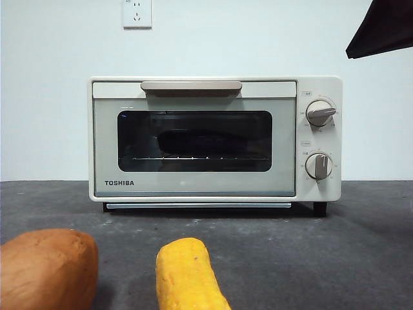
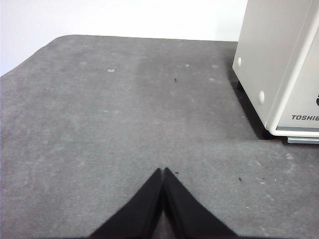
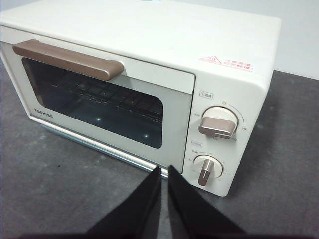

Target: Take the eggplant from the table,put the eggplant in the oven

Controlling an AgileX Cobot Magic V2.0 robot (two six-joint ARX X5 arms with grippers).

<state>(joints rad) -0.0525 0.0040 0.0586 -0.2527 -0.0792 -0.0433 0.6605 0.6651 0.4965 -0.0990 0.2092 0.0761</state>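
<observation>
The right gripper [image 3: 164,168] hangs in the air just in front of the oven [image 3: 149,45], near its knob side, jaws pressed almost together with only a thin slit between them and nothing held. In the front view it shows only as a black tip at the top right corner [image 1: 382,27]. The left gripper [image 2: 163,171] is low over the bare table [image 2: 124,114] beside the oven's side wall [image 2: 274,55], its jaws closed tip to tip, also holding nothing.

The eggplant [image 1: 197,141] lies inside the oven on the wire rack [image 1: 200,157], behind the closed dark glass door [image 1: 193,140]. Through the glass it reads as a long, dark, rounded shape lying lengthwise; its colour and stem cannot be made out.

"TOSHIBA" is printed in dark letters at the door's lower left corner [image 1: 119,183]. A red warning label [image 3: 225,61] sits on the oven top, its text too small to read. Small markings ring the two grey knobs [image 1: 319,112].

On the table in front lie a sweet potato [image 1: 45,268] and a yellow cob [image 1: 187,274], apart from each other.
</observation>
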